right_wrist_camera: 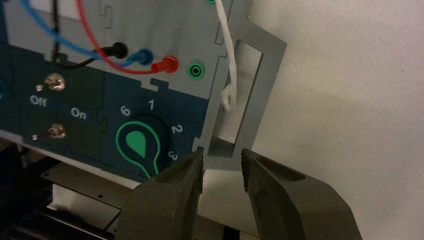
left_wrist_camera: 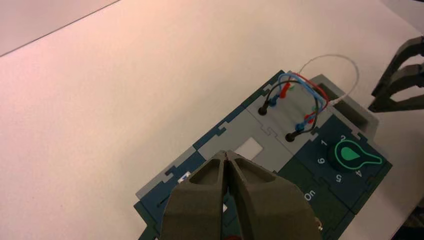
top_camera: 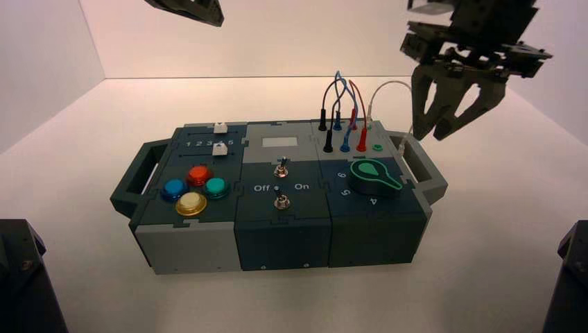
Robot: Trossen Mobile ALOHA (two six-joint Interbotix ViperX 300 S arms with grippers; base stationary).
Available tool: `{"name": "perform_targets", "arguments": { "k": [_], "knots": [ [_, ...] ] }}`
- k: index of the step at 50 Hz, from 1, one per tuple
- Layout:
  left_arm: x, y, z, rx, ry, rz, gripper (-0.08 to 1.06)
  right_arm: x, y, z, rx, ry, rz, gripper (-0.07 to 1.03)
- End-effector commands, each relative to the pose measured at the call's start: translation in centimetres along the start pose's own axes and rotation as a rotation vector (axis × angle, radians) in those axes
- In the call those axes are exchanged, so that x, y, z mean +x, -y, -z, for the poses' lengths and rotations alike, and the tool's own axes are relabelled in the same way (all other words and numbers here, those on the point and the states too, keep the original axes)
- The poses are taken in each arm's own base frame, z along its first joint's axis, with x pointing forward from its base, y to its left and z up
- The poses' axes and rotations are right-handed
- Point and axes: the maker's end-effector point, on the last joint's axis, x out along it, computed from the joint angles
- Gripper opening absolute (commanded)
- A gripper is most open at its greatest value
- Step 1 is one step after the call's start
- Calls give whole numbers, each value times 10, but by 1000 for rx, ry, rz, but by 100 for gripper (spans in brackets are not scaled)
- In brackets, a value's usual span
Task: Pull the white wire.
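Above the right handle; white wire arches, loose tip pointing nearward

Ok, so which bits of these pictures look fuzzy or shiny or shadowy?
High view: pinkish glow on the back wall, soft shadow on the table right of the box. Right wrist view: red wire and blue wire blurry at the picture's edge, metal switches glinting. Left wrist view: pale table evenly lit, pinkish towards one side.
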Motion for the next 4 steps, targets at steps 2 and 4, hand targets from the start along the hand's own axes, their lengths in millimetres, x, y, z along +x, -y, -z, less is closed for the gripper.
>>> {"name": "perform_targets", "arguments": {
  "k": [2,4],
  "knots": [
    [-8,1,-19,11,53,2,-3,-13,-3,-3,1,55,-17,42],
    [-8,2,-19,9,54,3,-3,-15,-3,-1,1,57,-19,42]
  ]
}}
